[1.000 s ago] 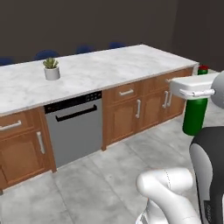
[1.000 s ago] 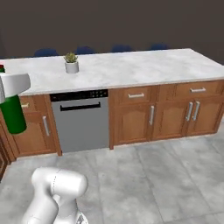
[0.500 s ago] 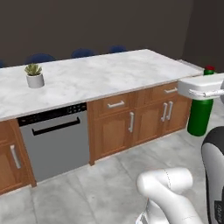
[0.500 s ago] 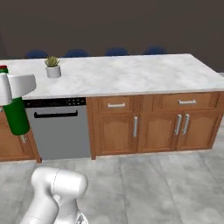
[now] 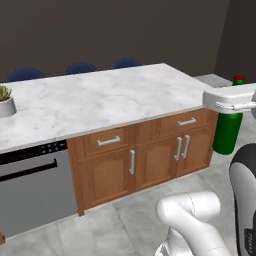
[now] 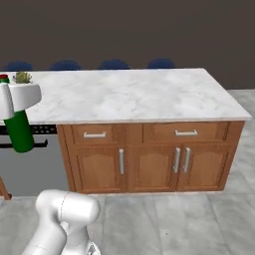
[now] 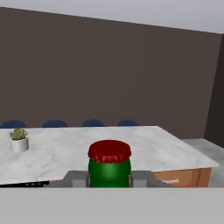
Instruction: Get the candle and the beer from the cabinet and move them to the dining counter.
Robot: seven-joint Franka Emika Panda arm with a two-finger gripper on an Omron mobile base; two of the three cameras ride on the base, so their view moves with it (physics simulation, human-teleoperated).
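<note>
My gripper (image 7: 109,178) is shut on the beer (image 7: 109,170), a dark green bottle with a red cap, gripped just below the cap. The beer (image 5: 227,134) hangs upright from the white hand (image 5: 231,101) in the air, off the right end of the dining counter (image 5: 100,102). From the other side the beer (image 6: 20,132) hangs in front of the counter's left part (image 6: 139,94). The marble top (image 7: 65,153) lies ahead of the hand and below it. The candle and the cabinet are out of view.
A small potted plant (image 5: 5,100) (image 6: 22,77) (image 7: 19,139) stands on the marble top. Navy stools (image 5: 80,67) (image 6: 113,63) line its far side. Wooden drawers and doors (image 6: 149,159) and a dishwasher (image 5: 30,190) fill its near face. Grey tiled floor (image 6: 189,219) lies before it.
The base has driven, so the whole scene has slid left in both base views and the counter looks nearer. The bottle stays in the shut gripper.
</note>
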